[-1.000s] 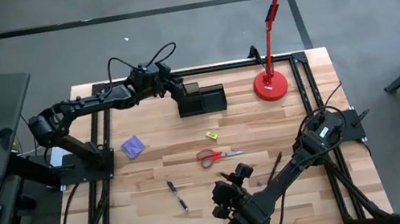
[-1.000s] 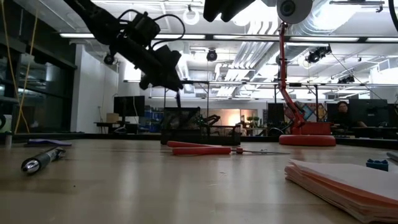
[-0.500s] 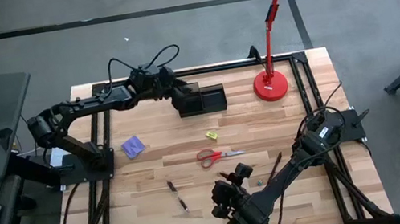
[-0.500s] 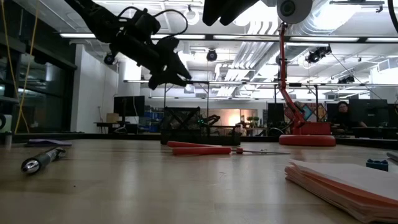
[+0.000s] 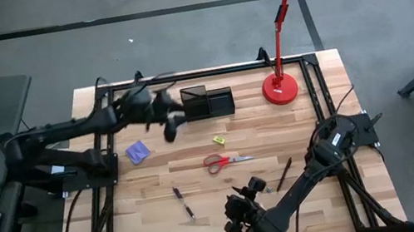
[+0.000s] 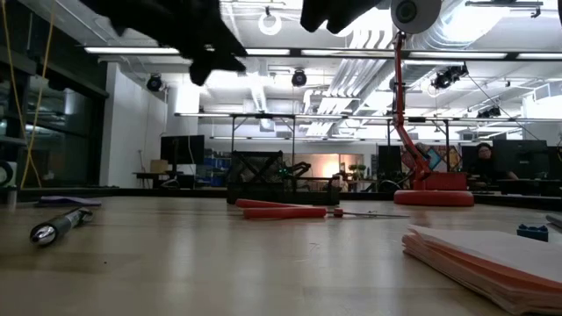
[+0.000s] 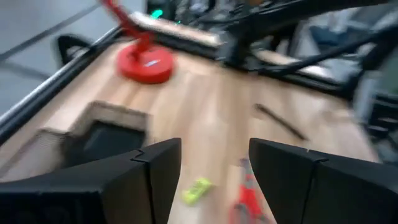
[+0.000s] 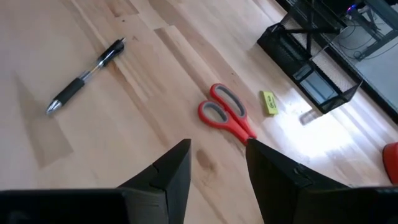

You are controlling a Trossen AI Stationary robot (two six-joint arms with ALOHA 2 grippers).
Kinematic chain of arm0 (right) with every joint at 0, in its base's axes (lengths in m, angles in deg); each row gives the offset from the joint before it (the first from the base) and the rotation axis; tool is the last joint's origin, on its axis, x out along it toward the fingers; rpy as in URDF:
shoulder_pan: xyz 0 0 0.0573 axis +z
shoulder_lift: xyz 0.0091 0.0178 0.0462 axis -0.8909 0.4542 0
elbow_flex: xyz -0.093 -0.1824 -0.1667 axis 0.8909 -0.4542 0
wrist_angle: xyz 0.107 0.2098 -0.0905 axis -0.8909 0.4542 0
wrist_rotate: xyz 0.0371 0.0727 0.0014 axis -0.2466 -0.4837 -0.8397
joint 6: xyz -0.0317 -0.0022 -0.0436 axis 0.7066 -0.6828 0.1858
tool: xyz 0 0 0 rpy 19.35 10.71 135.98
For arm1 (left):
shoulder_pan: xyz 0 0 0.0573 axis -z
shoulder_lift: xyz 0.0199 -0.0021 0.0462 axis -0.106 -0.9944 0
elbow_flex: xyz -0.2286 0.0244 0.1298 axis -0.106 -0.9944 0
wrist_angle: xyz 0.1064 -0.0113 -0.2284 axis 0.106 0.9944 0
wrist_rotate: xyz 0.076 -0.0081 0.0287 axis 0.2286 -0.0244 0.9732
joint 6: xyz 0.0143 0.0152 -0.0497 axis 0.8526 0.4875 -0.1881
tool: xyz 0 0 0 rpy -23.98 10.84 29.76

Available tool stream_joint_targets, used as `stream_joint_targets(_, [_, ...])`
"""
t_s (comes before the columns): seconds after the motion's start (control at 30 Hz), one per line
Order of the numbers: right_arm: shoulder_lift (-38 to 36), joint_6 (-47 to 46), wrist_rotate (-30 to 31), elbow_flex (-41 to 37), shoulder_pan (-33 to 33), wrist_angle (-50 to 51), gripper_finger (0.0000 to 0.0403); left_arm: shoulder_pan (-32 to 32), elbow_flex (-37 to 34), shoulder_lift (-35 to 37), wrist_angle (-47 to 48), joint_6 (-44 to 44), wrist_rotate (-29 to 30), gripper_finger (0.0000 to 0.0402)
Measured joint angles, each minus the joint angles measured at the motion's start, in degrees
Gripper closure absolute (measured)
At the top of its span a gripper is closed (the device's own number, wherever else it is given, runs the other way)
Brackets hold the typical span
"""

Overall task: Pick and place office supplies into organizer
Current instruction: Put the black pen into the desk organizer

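No brand, label or legible writing in any view. Seen from overhead: black organizer (image 5: pixel 207 102) at upper centre of the wooden table (image 5: pixel 261 136), just left of the red desk lamp (image 5: pixel 280 87); left gripper (image 5: pixel 173 122), motion-blurred, just left of and below the organizer, fingers spread and empty; purple note pad (image 5: pixel 138 151) at centre left; yellow piece (image 5: pixel 219 140) and red-handled scissors (image 5: pixel 226 161) at mid-frame; one pen (image 5: pixel 183 203) lower left, another dark pen (image 5: pixel 284 173) lower right. Right gripper (image 5: pixel 241 211) at bottom centre, above the table's near edge, fingers parted around nothing.

Shown only at table height: a pink pad (image 6: pixel 483 256) in the lower right foreground, a ceiling of strip lights and ducts, desks with monitors and a seated person at far right. Right wrist camera alone resolving the organizer's mesh walls (image 8: pixel 305 56), plus scissors (image 8: pixel 226 113) and pen (image 8: pixel 86 83) on bare plank. Left wrist view smeared, with what is probably the organizer (image 7: pixel 93 140) at lower left.
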State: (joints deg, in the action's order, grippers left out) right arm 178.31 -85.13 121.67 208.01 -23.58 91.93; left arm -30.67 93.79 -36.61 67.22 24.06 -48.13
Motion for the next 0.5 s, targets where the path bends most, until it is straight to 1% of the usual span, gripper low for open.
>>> stream_joint_targets(0.03, [0.28, -0.24, 0.15, 0.00, 0.14, -0.05, 0.0256, 1.27, -2.08, 2.41, -1.13, -0.16, 0.32, 0.0220])
stream_joint_targets(0.13, [0.87, -0.32, 0.02, 0.00, 0.44, -0.04, 0.0256, 4.93, -8.35, 9.89, -4.26, -3.48, 3.89, 0.0220])
stream_joint_targets(0.27, [0.89, -0.32, -0.47, 0.00, 0.21, -0.02, 0.0252, 11.42, -15.59, 18.82, -8.19, -8.41, 4.87, 0.0220])
stream_joint_targets(0.33, [0.89, 0.19, -1.84, 0.00, -0.35, -0.04, 0.0249, 15.53, -18.73, 22.22, -8.16, -8.75, 7.02, 0.0220])
stream_joint_targets(0.4, [0.89, 1.26, -4.20, 0.00, -1.26, -0.04, 0.0249, 19.34, -21.35, 25.11, -8.47, -8.89, 10.44, 0.0220])
stream_joint_targets(0.43, [0.88, 1.60, -5.50, 0.00, -1.77, -0.04, 0.0249, 21.44, -22.86, 26.44, -9.72, -9.03, 11.83, 0.0220])
stream_joint_targets(0.5, [0.89, 2.80, -8.31, 0.00, -2.82, -0.04, 0.0252, 25.93, -26.25, 27.86, -14.47, -9.16, 12.65, 0.0220])
